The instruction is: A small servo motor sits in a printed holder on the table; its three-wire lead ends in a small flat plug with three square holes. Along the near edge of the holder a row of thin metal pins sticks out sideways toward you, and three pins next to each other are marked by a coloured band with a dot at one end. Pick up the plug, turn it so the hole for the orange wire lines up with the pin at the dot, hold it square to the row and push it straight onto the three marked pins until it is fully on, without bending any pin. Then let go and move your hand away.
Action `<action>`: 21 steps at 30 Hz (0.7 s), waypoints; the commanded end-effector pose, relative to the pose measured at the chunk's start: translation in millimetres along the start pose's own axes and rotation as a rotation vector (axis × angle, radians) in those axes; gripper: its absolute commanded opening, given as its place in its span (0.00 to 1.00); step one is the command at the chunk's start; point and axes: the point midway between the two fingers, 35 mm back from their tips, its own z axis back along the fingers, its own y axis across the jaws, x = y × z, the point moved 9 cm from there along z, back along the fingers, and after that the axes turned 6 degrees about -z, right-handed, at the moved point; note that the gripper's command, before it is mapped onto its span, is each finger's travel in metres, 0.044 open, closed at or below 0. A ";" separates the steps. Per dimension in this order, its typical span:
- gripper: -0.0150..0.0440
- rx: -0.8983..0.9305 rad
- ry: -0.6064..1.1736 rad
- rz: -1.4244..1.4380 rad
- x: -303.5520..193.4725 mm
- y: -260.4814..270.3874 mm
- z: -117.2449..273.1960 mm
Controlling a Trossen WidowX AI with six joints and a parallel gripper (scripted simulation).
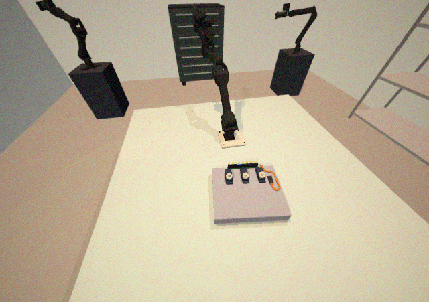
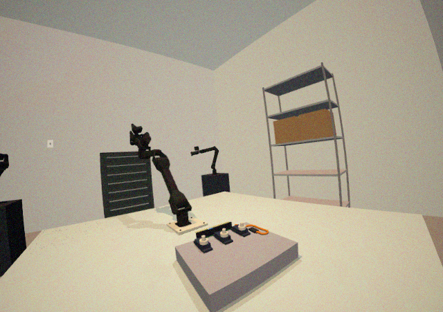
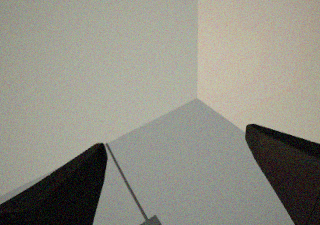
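Note:
My gripper (image 2: 132, 132) (image 3: 176, 141) is open and empty, raised high above the table and far from the holder. The mauve holder (image 1: 250, 203) (image 2: 236, 262) lies in front of the arm base. Three dark servos with pale round horns stand on it; the middle one (image 1: 245, 177) (image 2: 224, 236) is near the pin row. The orange lead (image 1: 278, 183) (image 2: 265, 231) loops at one end of the row to the small dark plug (image 1: 270, 179) (image 2: 253, 230), lying on the holder. The black pin header (image 1: 242, 165) (image 2: 214, 230) carries thin yellowish pins on its arm side and a small blue mark. The plug's holes and the dot are too small to see.
My arm (image 1: 223, 91) (image 2: 169, 183) rises from a pale base plate (image 1: 233, 144) (image 2: 194, 225) on the cream table (image 1: 166, 257) (image 2: 107, 265). Beyond the table are a dark drawer cabinet (image 1: 173, 43) (image 2: 107, 194), other arms on dark pedestals and a metal shelf rack.

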 end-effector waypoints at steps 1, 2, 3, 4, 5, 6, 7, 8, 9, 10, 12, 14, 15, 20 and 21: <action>0.89 0.000 0.000 0.000 -0.4 0.1 -0.1; 0.84 0.000 0.001 -0.001 -1.4 0.4 -0.4; 0.80 0.000 0.002 -0.003 -2.9 0.9 -0.9; 0.75 0.001 0.002 -0.006 -3.9 1.6 -1.2; 0.71 0.003 0.003 -0.006 -5.0 2.2 -1.7; 0.67 0.002 0.004 -0.008 -6.5 2.6 -2.1; 0.62 0.002 0.006 -0.009 -8.3 3.3 -2.6; 0.58 0.001 0.007 -0.010 -10.3 3.8 -3.1; 0.53 0.000 0.010 -0.013 -13.2 4.5 -3.8; 0.49 0.000 0.013 -0.017 -16.6 5.4 -4.6; 0.45 -0.002 0.022 -0.028 -25.4 8.0 -6.9; 0.45 -0.004 0.032 -0.039 -36.0 11.1 -9.2; 0.45 -0.004 0.039 -0.045 -41.7 13.1 -10.4; 0.45 -0.013 0.060 -0.062 -64.5 22.5 -15.0; 0.45 -0.013 0.065 -0.067 -69.4 24.4 -15.8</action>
